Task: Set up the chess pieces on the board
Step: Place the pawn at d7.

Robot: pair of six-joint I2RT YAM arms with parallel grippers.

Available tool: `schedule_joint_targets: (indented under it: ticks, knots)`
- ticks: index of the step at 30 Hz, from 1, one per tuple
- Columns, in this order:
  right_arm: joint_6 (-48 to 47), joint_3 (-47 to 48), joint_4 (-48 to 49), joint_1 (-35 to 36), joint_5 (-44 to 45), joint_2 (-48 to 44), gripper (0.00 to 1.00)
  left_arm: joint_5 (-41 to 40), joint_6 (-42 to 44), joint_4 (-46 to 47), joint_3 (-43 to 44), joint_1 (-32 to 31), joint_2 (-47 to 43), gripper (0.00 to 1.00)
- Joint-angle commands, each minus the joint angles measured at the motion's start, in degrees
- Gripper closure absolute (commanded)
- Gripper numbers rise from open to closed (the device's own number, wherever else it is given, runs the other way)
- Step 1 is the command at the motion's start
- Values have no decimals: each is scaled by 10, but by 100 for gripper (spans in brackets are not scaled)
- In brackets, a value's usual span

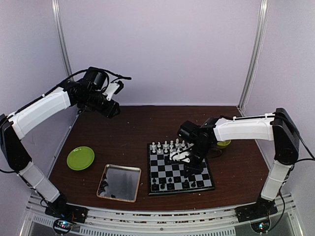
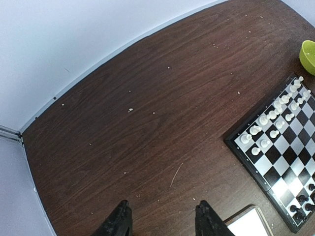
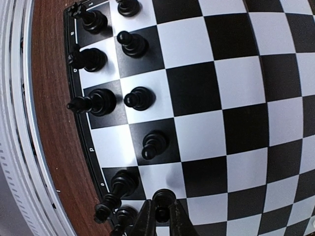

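A black pawn point(image 3: 164, 197) is sitting pinched by its head between the fingers of the right tool point(image 3: 160, 216), which is clenching it low over the board point(image 3: 197, 83). Whether its foot is touching the square yet, I cannot tell. It is hanging at the end of the line of black pawns point(image 3: 139, 98) running one row in from the board's near edge. The taller black pieces point(image 3: 93, 103) are standing along the edge row beside them, and some squares there are seemingly lying bare. The white pieces point(image 1: 167, 145) are standing in two rows along the far edge.

The board is lying on the right half of the dark wooden desk point(image 2: 147, 123), just right of a metal tray point(image 1: 119, 182). A green plate point(image 1: 80, 158) is lying further left, and a green bowl point(image 2: 309, 55) is sitting beyond the board's far right corner. The left tool point(image 2: 162, 222) is hovering high over the far left of the desk, released and carrying nothing.

The step in hand is probably seating this pawn in black's pawn row. The next move is calling for a straight descent onto the middle of its square, a gentle release, and a vertical lift clear of the close neighbours.
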Motion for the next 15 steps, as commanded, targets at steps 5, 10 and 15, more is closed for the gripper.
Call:
schedule_joint_targets:
  ticks: [5,10,15]
  knots:
    - [-7,9,1,7,-8,16,89,13,-6,8,19,1,0,55]
    - [-7,9,1,10,-11,25,88,14,-6,7,20,0,0,55]
    - [-2,9,8,11,-5,27,88,15,-6,7,19,1,2,55]
